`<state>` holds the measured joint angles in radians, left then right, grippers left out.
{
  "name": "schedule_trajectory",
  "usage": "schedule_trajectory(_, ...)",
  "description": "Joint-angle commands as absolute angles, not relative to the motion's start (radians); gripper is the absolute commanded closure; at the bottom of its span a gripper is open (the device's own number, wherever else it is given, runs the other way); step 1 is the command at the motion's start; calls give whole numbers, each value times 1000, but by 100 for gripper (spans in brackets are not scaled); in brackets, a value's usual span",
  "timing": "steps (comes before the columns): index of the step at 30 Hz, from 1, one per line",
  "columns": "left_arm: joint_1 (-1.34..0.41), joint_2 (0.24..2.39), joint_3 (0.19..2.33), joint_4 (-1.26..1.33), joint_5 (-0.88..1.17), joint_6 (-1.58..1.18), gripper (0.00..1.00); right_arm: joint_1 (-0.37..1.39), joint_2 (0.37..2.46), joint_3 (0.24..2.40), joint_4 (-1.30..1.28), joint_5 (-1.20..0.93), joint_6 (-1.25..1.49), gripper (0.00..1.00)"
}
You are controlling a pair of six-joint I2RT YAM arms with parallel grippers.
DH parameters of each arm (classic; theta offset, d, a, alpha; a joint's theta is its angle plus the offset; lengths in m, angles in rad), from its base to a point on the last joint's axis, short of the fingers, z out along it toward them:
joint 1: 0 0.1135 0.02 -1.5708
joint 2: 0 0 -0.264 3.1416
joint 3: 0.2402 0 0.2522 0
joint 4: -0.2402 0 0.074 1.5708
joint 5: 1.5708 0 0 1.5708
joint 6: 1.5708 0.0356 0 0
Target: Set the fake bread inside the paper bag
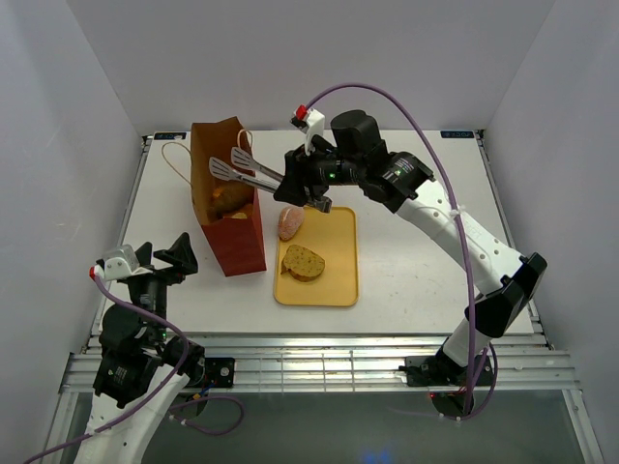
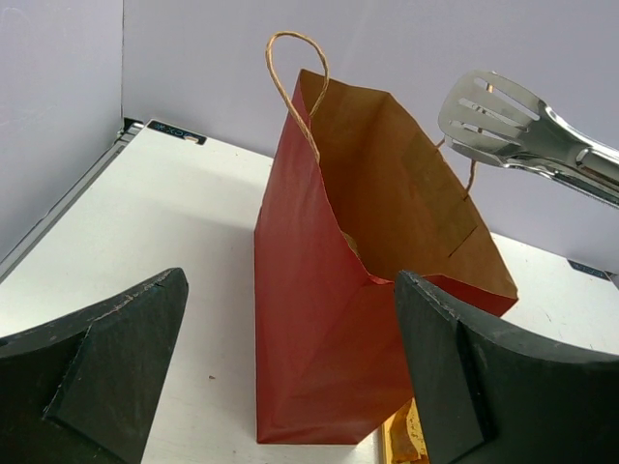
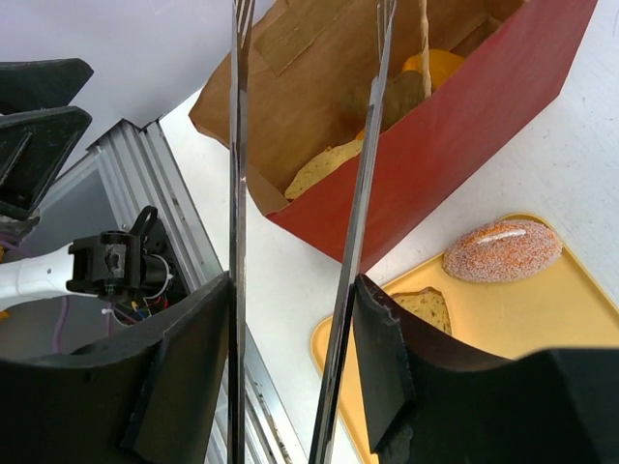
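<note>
- Above the open mouth of the paper bag (image 1: 234, 242), the slotted ends of the silver tongs (image 1: 253, 171) are held out to the left by the right tool (image 1: 308, 182).
- The right tool is closed on the tongs. In the right wrist view both thin metal arms are seen running between its black fingers (image 3: 184, 387), pressed from either side, with a gap between the two arms.
- The bag is stood upright on the white desk (image 1: 416, 261), just left of the yellow tray (image 1: 340, 285). Whether its near corner touches the tray's edge cannot be told.
- One cord handle (image 2: 295, 72) is seen looped up above the bag's far rim.
- Inside the bag, pieces of fake bread (image 1: 230, 200) are seen. An orange piece (image 3: 440, 66) lies at one end, and a tan piece (image 3: 324, 166) is leaned against the paper wall.
- Two more pieces are seen on the tray. A pink oval roll (image 1: 290, 223) lies at its far left corner, just beside the bag, and a speckled slice (image 1: 304, 262) lies nearer the middle, apart from the roll.
- The left tool (image 1: 164, 256) is spread wide and held high over the desk's near left part. It is pointed at the bag's side and is clear of it.
</note>
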<state>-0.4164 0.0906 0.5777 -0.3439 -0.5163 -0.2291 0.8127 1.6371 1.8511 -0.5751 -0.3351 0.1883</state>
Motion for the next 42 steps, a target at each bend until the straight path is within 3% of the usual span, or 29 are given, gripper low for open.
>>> schedule_trajectory(1, -422, 100, 575, -348, -511, -229, 2, 810, 1594, 1902, -535, -376, 172, 45)
schedule_trajectory(12, -422, 106, 577, -347, -517, -229, 2, 810, 1315, 1659, -456, -365, 143, 48)
schedule_trajectory(27, -422, 117, 577, -351, -522, -229, 2, 782, 786, 847, -302, 363, 218, 43)
schedule_trajectory(34, -422, 127, 577, -351, -514, -229, 2, 689, 756, 588, -177, 492, 262, 39)
schedule_trajectory(42, -422, 129, 577, -350, -511, -227, 2, 483, 865, 453, 26, 359, 308, 38)
